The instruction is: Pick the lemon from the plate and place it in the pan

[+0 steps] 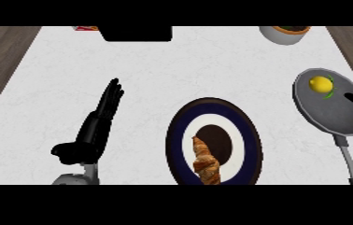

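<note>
Left hand [96, 123] straight-fingered beside plate [180, 126] with croissant [205, 161]; lemon [320, 83] in pan [331, 109].

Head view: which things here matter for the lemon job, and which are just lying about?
For the job:
- lemon, already in the pan
- pan
- plate

Lying about:
- croissant, on the plate
- bowl, top right
- black box, top edge
- red packet, top left
- left hand, open, resting at left

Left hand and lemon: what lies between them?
Head view: bare counter and the plate's far edge, then the pan's rim, separate left hand from lemon.
</note>
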### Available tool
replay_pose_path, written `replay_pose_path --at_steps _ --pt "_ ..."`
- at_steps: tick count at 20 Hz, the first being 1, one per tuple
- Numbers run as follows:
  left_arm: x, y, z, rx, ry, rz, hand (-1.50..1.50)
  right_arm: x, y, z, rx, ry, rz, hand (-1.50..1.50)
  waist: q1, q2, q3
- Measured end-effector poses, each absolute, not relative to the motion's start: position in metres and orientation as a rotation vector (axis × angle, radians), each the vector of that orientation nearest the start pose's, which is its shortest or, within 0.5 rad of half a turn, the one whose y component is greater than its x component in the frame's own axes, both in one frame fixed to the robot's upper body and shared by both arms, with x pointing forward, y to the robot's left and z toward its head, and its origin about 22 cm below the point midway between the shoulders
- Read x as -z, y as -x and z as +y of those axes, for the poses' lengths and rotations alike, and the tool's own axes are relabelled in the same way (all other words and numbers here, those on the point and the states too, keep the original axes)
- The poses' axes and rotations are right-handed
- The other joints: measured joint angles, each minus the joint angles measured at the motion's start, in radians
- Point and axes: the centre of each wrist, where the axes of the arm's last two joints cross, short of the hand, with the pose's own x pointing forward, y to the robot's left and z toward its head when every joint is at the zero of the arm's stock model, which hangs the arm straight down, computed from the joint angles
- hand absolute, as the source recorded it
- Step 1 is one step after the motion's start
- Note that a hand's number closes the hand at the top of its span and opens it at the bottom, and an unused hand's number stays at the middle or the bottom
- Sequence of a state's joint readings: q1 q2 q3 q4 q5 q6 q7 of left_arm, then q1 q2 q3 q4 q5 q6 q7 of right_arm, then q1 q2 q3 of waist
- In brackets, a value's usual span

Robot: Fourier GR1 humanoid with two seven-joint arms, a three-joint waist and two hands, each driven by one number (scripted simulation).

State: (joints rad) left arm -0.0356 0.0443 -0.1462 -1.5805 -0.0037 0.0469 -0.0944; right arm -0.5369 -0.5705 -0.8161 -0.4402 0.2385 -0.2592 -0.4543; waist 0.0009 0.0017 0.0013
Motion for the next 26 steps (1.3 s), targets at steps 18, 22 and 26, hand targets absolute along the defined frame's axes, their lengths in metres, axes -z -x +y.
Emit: replay_pose_path --at_steps 18,22,26 --pt "-0.011 -0.245 0.206 0.124 0.055 -1.696 0.0 0.019 -0.171 -0.494 0.261 0.76 -1.586 -1.5 -0.008 -0.004 -0.002" --pt "-0.006 -0.248 0.208 0.125 0.06 -1.694 0.0 0.016 -0.155 -0.478 0.244 0.753 -1.578 -1.5 -0.007 -0.003 -0.002" --pt "-0.004 -0.243 0.206 0.128 0.054 -1.698 0.0 0.012 -0.151 -0.476 0.224 0.765 -1.565 -1.5 -0.004 -0.003 -0.001"
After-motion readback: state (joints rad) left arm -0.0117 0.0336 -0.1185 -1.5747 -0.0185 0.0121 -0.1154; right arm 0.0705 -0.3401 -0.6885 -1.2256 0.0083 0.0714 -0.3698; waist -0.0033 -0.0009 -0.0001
